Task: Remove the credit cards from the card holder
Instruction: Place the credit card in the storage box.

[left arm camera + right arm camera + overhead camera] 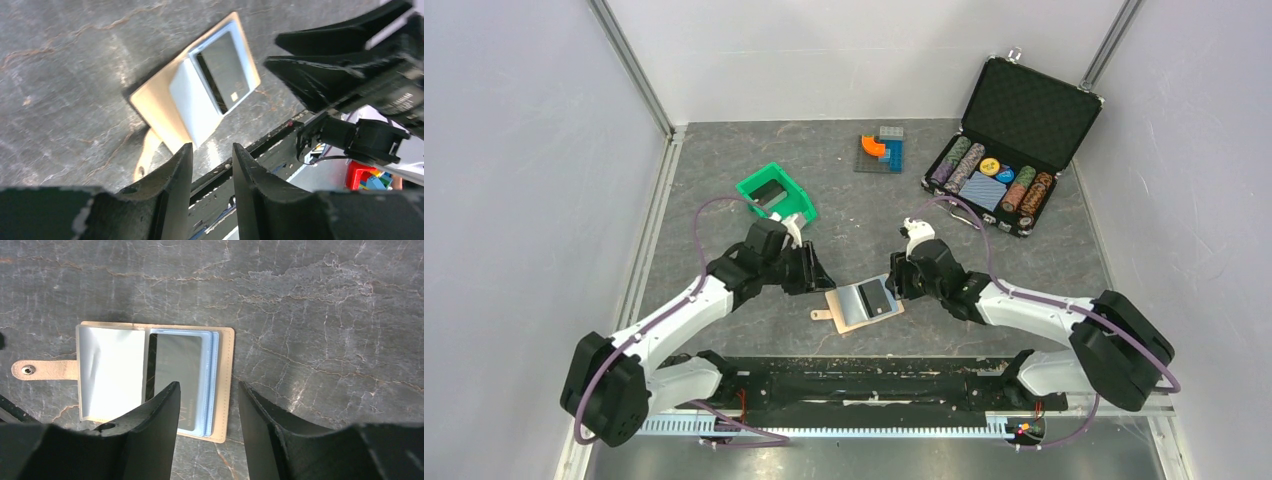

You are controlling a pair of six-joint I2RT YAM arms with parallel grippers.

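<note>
The card holder (849, 322) lies spread open and flat on the grey table between my two grippers, its strap tab (821, 315) pointing left. A dark grey credit card (879, 297) sits in its right-hand light blue pocket. My left gripper (816, 275) is open and empty just left of the holder. My right gripper (894, 280) is open and empty just right of it. In the left wrist view the holder (155, 100) and card (225, 70) lie beyond the open gripper (212, 150). In the right wrist view the card (177, 360) sits in the holder (227, 370) just ahead of the open gripper (209, 390).
A green bin (776, 193) stands behind the left gripper. A black chip case (1014, 140) with poker chips stands open at the back right. Blue and orange blocks (882, 150) lie at the back centre. A black rail (874, 385) runs along the near edge.
</note>
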